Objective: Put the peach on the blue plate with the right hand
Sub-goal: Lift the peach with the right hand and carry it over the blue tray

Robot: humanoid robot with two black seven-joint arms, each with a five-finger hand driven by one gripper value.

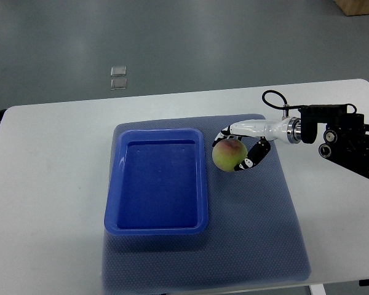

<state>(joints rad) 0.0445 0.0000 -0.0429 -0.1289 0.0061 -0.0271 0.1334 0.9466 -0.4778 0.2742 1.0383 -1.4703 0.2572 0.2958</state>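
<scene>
Top view: peach (228, 154) within right robot hand (241, 149) fingers.

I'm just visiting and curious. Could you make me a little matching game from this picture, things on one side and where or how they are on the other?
Things:
1. peach
2. blue plate
3. right robot hand
4. grey mat

States:
A. empty, left of the fruit
B. lying flat under the plate
C. held between fingers
D. reaching in from the right edge

Pairs: 1-C, 2-A, 3-D, 4-B
</scene>
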